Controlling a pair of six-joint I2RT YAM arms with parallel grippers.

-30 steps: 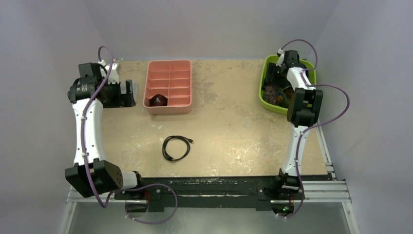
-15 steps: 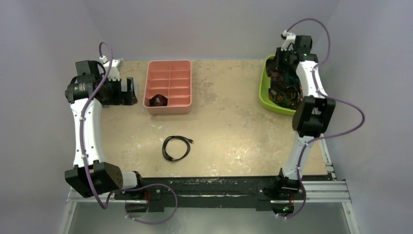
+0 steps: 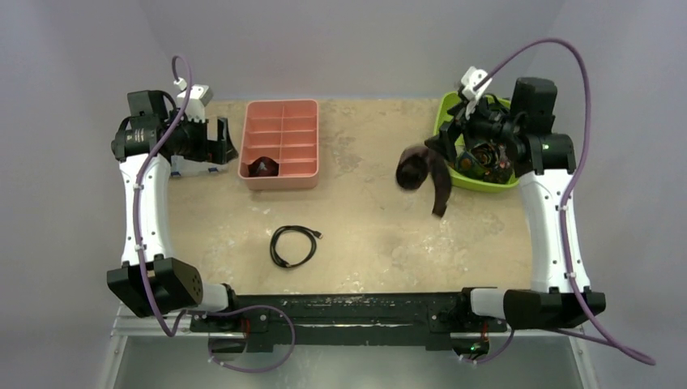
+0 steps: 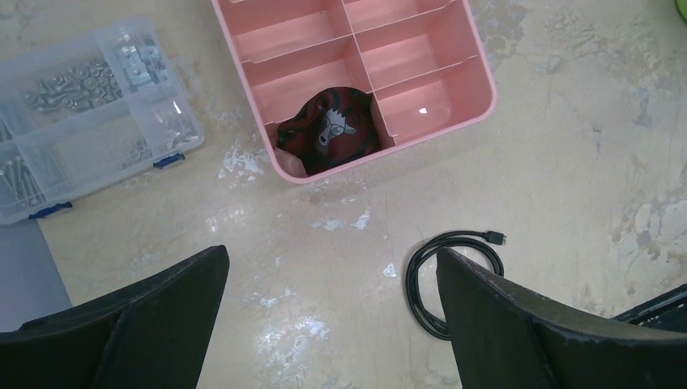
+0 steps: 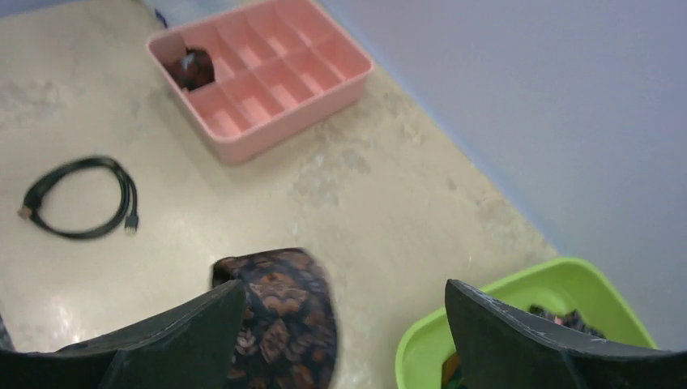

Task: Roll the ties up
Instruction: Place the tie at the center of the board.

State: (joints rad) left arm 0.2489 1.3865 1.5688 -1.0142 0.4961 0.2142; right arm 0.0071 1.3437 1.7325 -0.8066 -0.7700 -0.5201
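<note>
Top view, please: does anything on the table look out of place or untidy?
Yes: a brown patterned tie is in mid-air just left of the green bin, its tail loose; a black cable loops loose mid-table.

Legible text, numbers, brands: none in any view. Sole marking: small pale emblem (image 4: 330, 128) on rolled tie (image 4: 301, 139), near-left compartment of pink tray (image 4: 480, 91), far left of bench (image 4: 526, 203); too small to read.
</note>
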